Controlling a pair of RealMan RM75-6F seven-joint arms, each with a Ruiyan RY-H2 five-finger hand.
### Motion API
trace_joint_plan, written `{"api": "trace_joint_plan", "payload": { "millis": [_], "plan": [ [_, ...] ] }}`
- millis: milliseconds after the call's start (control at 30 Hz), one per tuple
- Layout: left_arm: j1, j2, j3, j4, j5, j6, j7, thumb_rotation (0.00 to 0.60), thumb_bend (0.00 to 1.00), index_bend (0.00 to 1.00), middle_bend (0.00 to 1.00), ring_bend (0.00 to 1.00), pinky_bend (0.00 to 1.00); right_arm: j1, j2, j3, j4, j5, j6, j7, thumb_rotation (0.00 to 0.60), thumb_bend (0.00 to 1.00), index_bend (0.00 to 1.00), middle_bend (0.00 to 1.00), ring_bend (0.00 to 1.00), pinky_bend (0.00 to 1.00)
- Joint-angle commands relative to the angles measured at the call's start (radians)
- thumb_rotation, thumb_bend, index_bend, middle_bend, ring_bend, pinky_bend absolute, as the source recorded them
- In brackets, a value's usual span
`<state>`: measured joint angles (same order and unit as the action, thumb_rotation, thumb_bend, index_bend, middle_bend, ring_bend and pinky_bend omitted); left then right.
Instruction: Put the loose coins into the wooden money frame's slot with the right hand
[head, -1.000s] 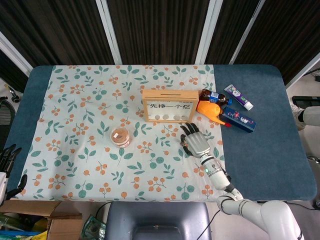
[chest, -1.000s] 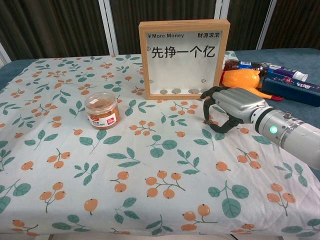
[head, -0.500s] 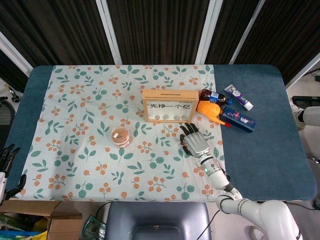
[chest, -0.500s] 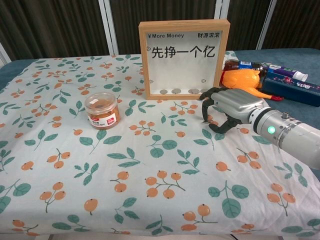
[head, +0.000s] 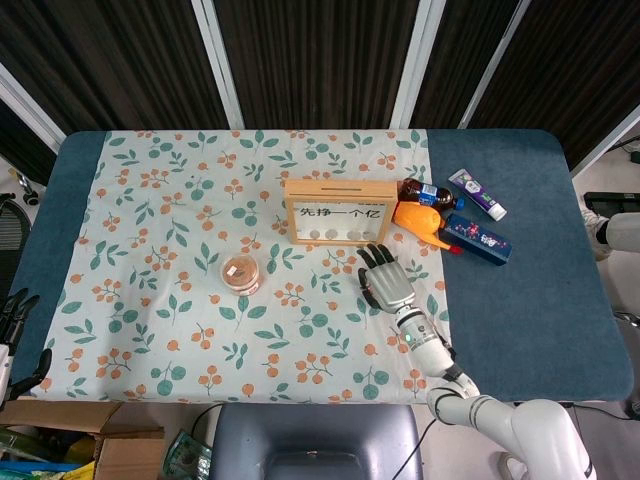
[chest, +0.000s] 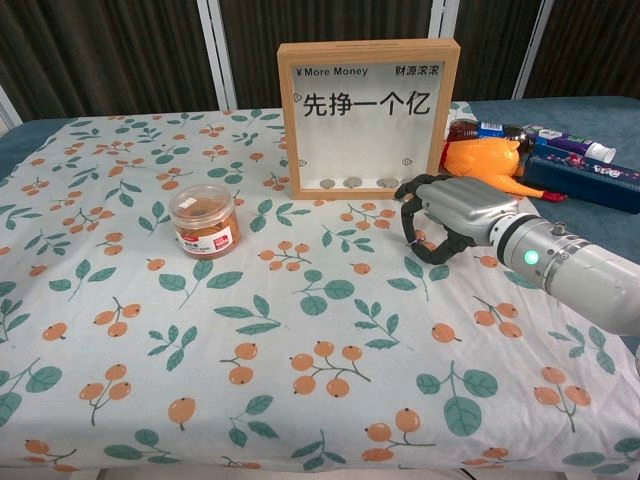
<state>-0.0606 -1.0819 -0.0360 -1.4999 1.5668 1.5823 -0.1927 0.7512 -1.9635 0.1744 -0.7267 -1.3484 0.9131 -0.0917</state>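
The wooden money frame (head: 339, 212) (chest: 368, 118) stands upright mid-table, its slot in the top edge, with several coins (chest: 352, 183) lying inside along the bottom. My right hand (head: 386, 280) (chest: 452, 210) is just in front of the frame's right corner, palm down. Its fingers (chest: 412, 225) curl like a claw with their tips on the floral cloth. Whether a coin lies under the tips is hidden, and no loose coin shows plainly on the cloth. My left hand (head: 17, 318) hangs off the table's left edge with its fingers apart, holding nothing.
A small jar (head: 240, 272) (chest: 204, 221) stands left of the frame. Right of the frame lie an orange toy (chest: 484, 160), a dark bottle (head: 427, 191), a blue box (head: 476, 238) and a tube (head: 477, 193). The floral cloth (chest: 300, 330) covers the near table.
My right hand has slid a little to the left and toward the frame, fingers still curled onto the cloth. Nothing else has moved.
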Motion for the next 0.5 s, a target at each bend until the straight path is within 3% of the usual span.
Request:
{"api": "trace_joint_plan", "payload": {
  "millis": [33,500],
  "plan": [
    [0.002,0.000,0.000,0.001,0.002,0.004,-0.001,0.600,0.45,0.00,0.00,0.00,0.00,0.001,-0.002,0.002,0.001,-0.001,0.002,0.006,0.600,0.58,0.67,0.23,0.05,0.19],
    [0.003,0.001,0.003,0.003,0.010,0.008,-0.008,0.600,0.45,0.00,0.00,0.00,0.00,0.002,0.008,0.009,-0.018,-0.006,0.022,0.025,0.600,0.58,0.72,0.27,0.09,0.21]
  ]
}}
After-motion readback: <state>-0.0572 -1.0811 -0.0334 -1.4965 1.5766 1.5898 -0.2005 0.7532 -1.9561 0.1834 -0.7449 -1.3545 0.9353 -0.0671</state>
